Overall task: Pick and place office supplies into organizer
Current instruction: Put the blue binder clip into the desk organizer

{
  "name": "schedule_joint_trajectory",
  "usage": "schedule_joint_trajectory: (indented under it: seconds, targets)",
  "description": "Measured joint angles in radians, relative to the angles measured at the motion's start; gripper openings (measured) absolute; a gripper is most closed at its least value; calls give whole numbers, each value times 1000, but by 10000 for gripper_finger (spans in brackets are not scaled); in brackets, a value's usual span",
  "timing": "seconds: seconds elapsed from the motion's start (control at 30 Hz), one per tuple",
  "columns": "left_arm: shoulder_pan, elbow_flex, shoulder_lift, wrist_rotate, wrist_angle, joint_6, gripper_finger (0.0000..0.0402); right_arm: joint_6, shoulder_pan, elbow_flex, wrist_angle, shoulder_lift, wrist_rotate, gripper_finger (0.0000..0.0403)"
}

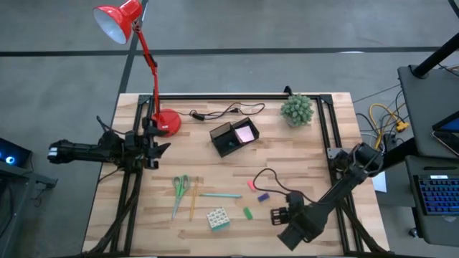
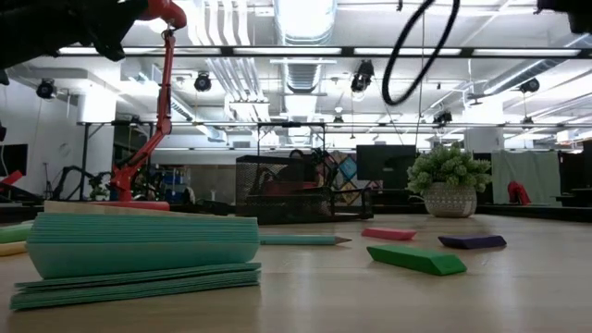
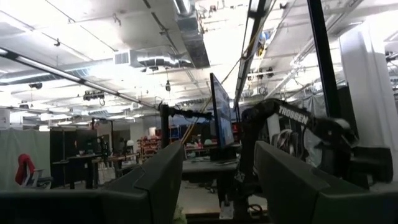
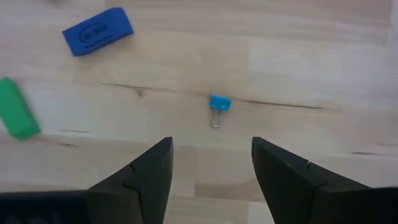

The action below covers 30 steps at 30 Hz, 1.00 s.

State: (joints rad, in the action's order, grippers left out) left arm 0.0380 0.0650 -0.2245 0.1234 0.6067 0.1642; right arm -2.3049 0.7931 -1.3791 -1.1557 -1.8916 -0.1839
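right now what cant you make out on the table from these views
- Small blue binder clip: clear in the right wrist view; in the high view the right pincer covers it.
- Organizer: dark compartment's contents unreadable from above; low view shows only its mesh wall.
- Scissors: low view, cut off at the left edge of the picture.

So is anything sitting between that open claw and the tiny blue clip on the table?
Nothing visible does. In the right wrist view, the right gripper has its fingers spread, and only bare wood lies between them and the small blue clip. The blue eraser and green eraser lie off to one side.
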Motion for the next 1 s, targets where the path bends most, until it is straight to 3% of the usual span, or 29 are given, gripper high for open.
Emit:
schedule_joint_trajectory:
  seconds: [0.57,1.0]
  targets:
    - [0,-5,18,0,13,0,187,-2,-28,61,14,-116,-28,191]
    - [0,-6,17,0,5,0,187,1,-28,79,61,-122,-16,187]
